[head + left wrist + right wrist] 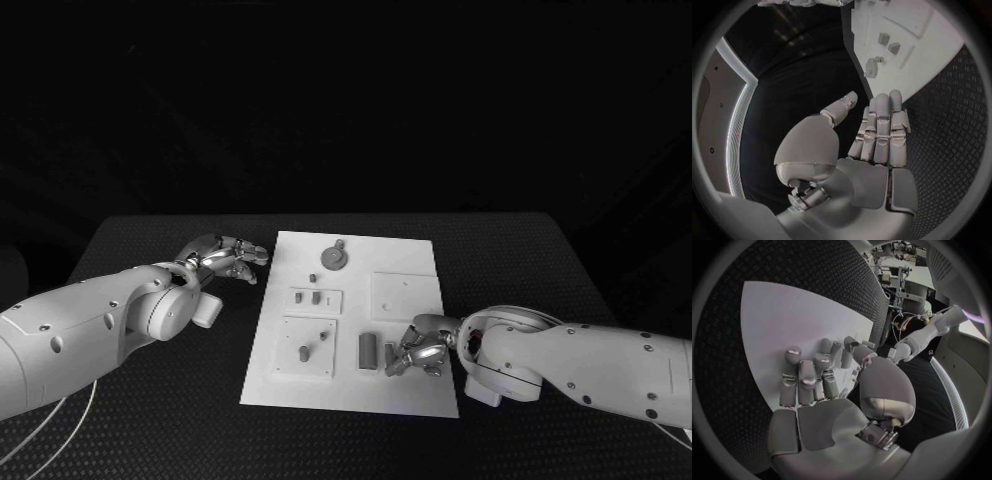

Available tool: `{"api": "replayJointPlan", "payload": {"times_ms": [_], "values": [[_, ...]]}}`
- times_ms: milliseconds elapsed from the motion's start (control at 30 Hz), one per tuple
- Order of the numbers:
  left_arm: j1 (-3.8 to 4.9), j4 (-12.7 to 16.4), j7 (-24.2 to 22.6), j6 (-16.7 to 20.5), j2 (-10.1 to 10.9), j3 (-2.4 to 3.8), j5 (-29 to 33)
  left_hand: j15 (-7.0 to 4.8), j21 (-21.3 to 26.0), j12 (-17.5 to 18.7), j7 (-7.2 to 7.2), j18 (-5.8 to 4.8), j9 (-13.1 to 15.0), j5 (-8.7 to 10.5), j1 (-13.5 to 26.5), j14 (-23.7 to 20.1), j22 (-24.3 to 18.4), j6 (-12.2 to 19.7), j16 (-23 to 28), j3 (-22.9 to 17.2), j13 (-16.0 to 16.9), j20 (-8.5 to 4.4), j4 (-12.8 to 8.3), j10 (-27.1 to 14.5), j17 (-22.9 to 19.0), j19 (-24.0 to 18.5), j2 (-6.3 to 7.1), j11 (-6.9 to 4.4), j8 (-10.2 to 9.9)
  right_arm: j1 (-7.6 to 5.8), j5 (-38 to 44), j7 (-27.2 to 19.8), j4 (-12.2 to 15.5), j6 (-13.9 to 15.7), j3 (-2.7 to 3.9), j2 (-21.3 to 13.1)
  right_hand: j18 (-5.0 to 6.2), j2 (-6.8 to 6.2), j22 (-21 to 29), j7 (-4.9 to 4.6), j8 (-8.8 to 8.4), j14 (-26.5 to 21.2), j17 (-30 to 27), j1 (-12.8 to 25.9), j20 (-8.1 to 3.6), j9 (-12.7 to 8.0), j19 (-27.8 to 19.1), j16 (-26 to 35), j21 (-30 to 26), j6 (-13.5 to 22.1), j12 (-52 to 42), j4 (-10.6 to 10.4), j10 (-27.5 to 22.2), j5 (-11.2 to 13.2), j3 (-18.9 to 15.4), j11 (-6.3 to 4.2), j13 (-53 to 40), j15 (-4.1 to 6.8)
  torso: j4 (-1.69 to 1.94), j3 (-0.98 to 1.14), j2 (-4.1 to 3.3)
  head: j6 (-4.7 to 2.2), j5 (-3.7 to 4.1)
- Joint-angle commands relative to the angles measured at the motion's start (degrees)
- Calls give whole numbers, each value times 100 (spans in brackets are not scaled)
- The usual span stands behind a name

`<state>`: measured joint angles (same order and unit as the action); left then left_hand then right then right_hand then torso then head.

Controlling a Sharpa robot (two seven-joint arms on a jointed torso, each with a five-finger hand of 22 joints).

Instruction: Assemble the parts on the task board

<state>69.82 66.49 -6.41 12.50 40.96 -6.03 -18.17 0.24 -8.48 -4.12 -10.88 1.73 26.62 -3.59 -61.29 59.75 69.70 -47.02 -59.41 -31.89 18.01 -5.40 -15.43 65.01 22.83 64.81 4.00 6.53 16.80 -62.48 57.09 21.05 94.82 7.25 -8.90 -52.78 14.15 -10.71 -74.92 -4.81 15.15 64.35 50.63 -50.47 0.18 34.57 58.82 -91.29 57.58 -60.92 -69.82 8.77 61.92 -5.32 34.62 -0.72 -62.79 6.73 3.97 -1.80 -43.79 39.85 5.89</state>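
Task board (408, 255): white plate, centre frame, on the black surface (548, 250).
Parts (369, 351): small grey pieces on it.
Left robot hand (231, 256): beside the board's left edge, fingers spread, empty.
Right robot hand (418, 350): lower right of the board, fingers curled; whether it holds anything, cannot tell.

Left hand (224, 256) empty, fingers (882, 125) straight; right hand (418, 350) fingers curled downward.

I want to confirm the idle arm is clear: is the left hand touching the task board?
Apart. In the head view the left hand hovers off the left edge of the task board, with black table between them.
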Motion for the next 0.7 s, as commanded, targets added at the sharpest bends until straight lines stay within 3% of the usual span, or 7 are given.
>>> {"api": "replayJointPlan", "payload": {"times_ms": [33,200,267,400,533,700], "values": [[3,13,-35,-78,-7,3,27,0,39,-7,-27,83,-5,-34,40,37,9,-16,23,-21,-5,-3,29,-37,9,38,-21,5,20,15,-25,-37,-27,-2,-8,15,85,313,-87,-37,29,15,20,3,-23,6,-30,-35,-5,61,-23,128,-10,10,-104,-41,-4,5,-1,0,0,7,1],[3,9,-33,-73,-7,3,27,0,40,-7,-27,83,-5,-34,42,37,10,-17,23,-21,-4,-2,31,-37,9,38,-21,5,21,13,27,-36,-40,-8,-6,25,85,835,-91,-21,49,31,35,-26,-15,-3,-55,-36,2,13,-21,557,9,-5,-193,-60,6,16,2,2,-1,10,-4],[3,10,-32,-74,-7,2,27,0,40,-7,-27,83,-5,-34,42,37,10,-17,23,-22,-4,-2,32,-37,10,39,-22,6,22,13,56,-9,-44,3,-6,29,85,972,-88,-4,71,34,31,-60,-10,-3,-54,-33,2,-35,-21,711,22,-11,-176,-69,9,20,1,-1,1,12,-5],[3,13,-31,-73,-6,2,27,1,41,-7,-27,83,-5,-34,43,37,11,-18,24,-22,-4,-2,32,-38,10,39,-21,6,22,13,131,18,-61,14,-6,34,85,1161,-89,20,92,49,39,-173,-13,-1,-52,-32,7,-80,-19,796,40,-15,-120,-91,15,33,3,0,-1,16,-8],[3,13,-30,-69,-5,2,27,1,42,-7,-27,83,-4,-34,44,37,12,-18,24,-22,-4,-2,33,-38,11,39,-21,6,23,13,249,62,-70,16,-6,48,85,1265,-96,38,112,71,59,-356,-18,5,-61,-34,20,-107,-19,807,57,-13,-88,-107,18,46,-1,0,0,8,-7],[3,17,-30,-68,-6,2,27,1,43,-7,-26,83,-4,-34,44,38,13,-19,24,-22,-4,-2,33,-38,12,40,-21,6,24,13,240,69,-94,34,-6,53,85,1216,-100,43,120,82,69,-487,-21,8,-69,-37,32,-109,-17,811,65,-10,-106,-112,19,52,-2,-1,1,2,-9]]}}
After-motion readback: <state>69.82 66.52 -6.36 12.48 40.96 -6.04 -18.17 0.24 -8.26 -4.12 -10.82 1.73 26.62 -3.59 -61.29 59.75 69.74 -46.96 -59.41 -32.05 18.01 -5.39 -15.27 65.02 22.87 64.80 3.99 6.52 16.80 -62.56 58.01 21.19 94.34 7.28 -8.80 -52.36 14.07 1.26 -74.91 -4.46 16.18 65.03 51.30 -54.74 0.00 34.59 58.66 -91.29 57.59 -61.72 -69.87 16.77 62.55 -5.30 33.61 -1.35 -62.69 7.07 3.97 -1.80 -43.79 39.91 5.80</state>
